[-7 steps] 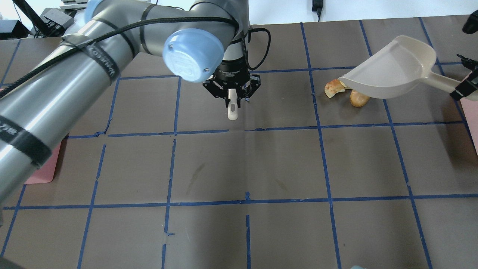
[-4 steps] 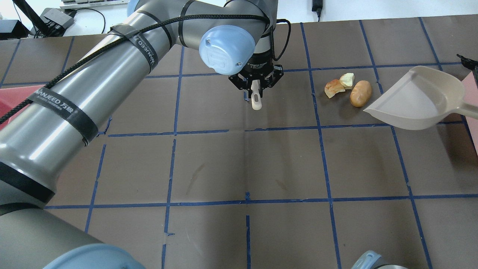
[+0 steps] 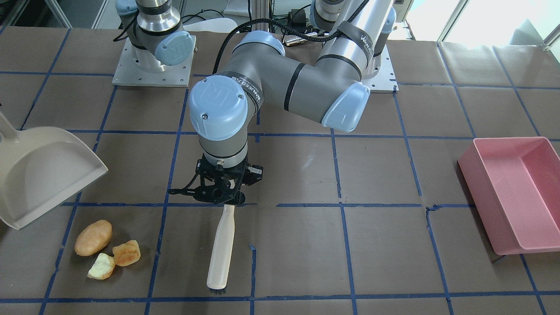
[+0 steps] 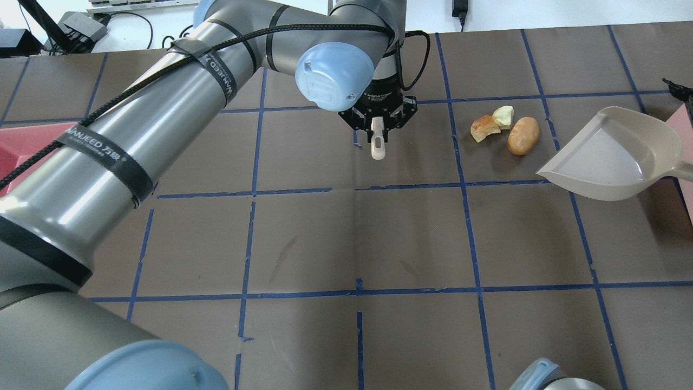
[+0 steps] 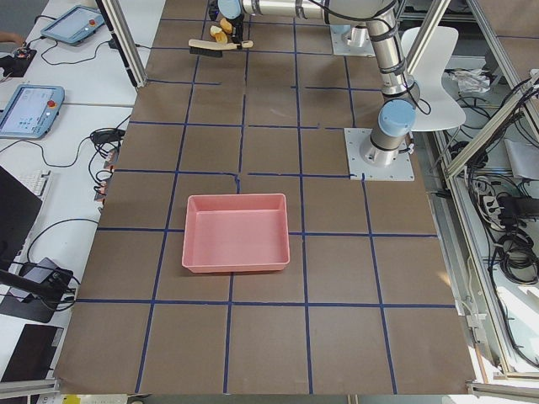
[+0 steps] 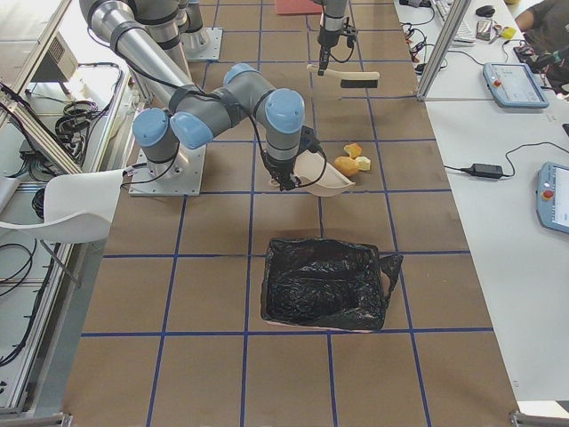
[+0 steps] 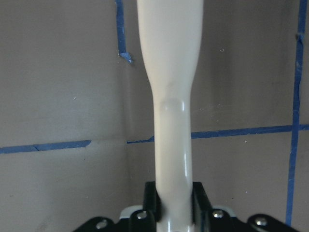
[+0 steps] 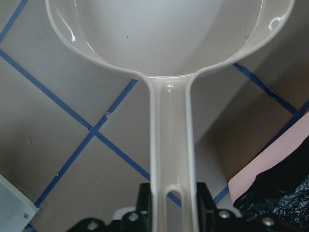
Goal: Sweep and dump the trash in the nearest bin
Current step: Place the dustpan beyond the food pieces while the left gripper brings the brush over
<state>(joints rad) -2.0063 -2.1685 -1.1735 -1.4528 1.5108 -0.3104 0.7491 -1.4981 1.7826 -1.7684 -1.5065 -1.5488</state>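
Brown papered table (image 4: 411, 238), blue tape grid. On it: potato (image 4: 523, 135), crust (image 4: 484, 129) and pale chunk (image 4: 503, 115) clustered; pink bin (image 3: 516, 192); black-bagged bin (image 6: 324, 285), seemingly pink beneath.

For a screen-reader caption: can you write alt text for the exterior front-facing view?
The robot's left pincer holds a cream brush by its handle over a brown table. At the view's left lie a tan lump, an orange-brown chunk and a yellow-green chunk near a beige dustpan; a pink bin sits at right.
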